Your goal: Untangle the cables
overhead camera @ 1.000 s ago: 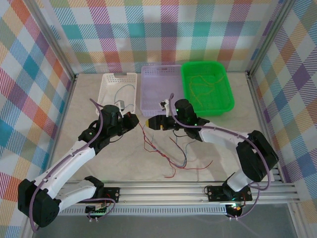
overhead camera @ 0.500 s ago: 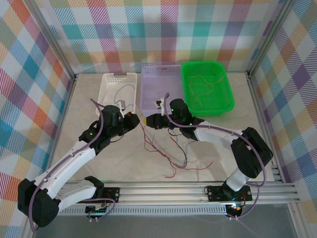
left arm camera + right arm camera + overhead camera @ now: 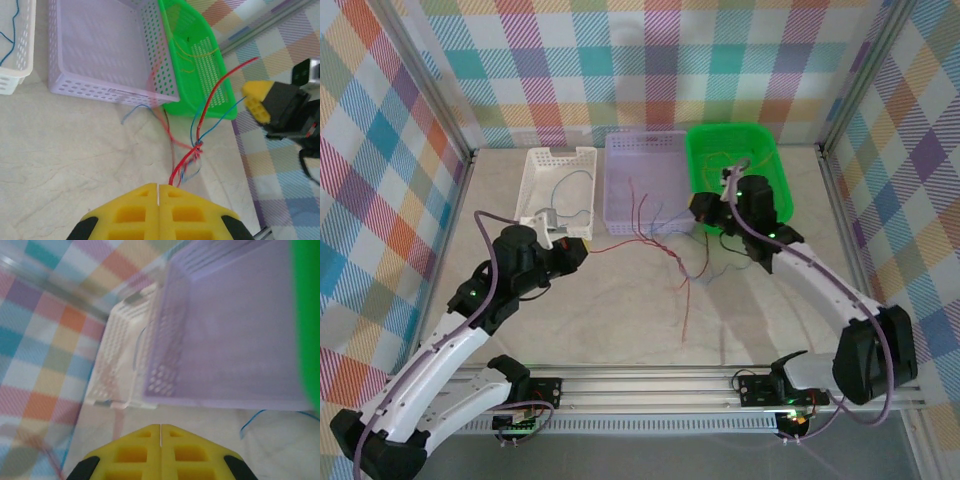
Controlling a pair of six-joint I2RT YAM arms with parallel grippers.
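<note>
The cables (image 3: 672,255) are a knot of thin red and blue wires strung in the air between my two grippers, with a red end hanging down toward the table. My left gripper (image 3: 584,250) is shut on a red cable, which leaves its tips (image 3: 158,186) and runs to the knot (image 3: 198,145). My right gripper (image 3: 697,209) is by the green basket's near left corner, jaws together (image 3: 160,426). A blue cable runs from the knot up to its yellow fingertips (image 3: 256,97). Loose red ends stick up over the purple basket.
Three baskets stand in a row at the back: a white one (image 3: 530,190) holding a blue wire (image 3: 565,185), a purple one (image 3: 650,138), and a green one (image 3: 782,190) holding yellow-olive wires (image 3: 725,170). Checked walls close in both sides.
My right gripper shut and swung right and back to the green basket. My left gripper drew back left. The bundle rose off the table and stretched out between them.
</note>
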